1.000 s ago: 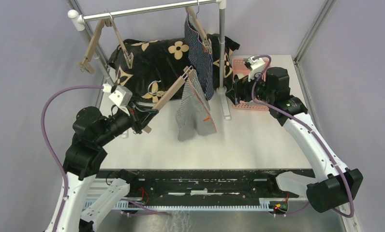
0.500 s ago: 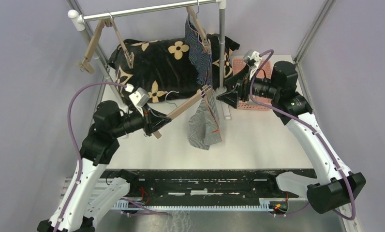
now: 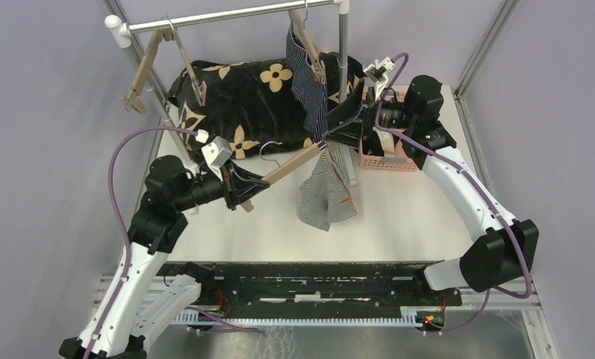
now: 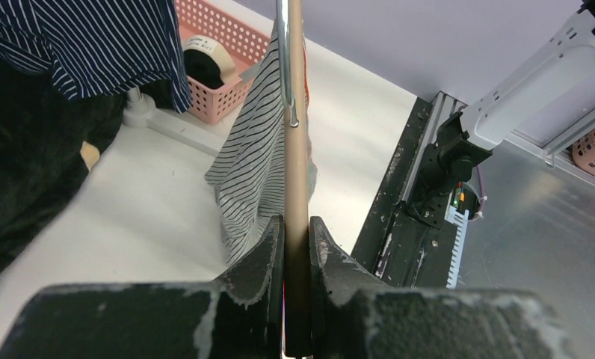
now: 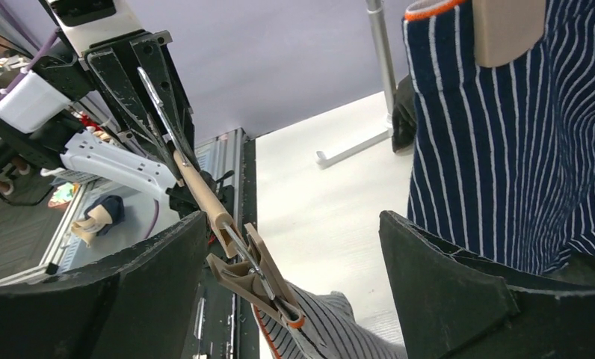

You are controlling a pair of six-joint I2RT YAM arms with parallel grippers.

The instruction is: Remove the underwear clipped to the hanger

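Observation:
My left gripper (image 3: 246, 191) is shut on the bar of a wooden hanger (image 3: 291, 166), seen end-on in the left wrist view (image 4: 294, 149). The grey-white striped underwear (image 3: 324, 196) hangs from the clip (image 5: 268, 288) at the hanger's far end, its lower part free above the table. My right gripper (image 5: 291, 224) is open, its fingers either side of that clip without touching it. The navy striped underwear (image 3: 309, 82) hangs clipped to a second hanger on the rail, right beside my right gripper (image 3: 332, 131). The black underwear is out of view.
A pink basket (image 3: 388, 153) holding a tape roll (image 4: 205, 63) stands under the right arm. The metal rail (image 3: 227, 16) and its post (image 3: 343, 75) cross the back. An empty hanger (image 3: 156, 67) hangs at the left. A black flowered cloth (image 3: 242, 97) lies behind.
My left gripper carried the hanger and striped underwear to the right. My right gripper swung left from the basket to the hanger's clip end, open throughout.

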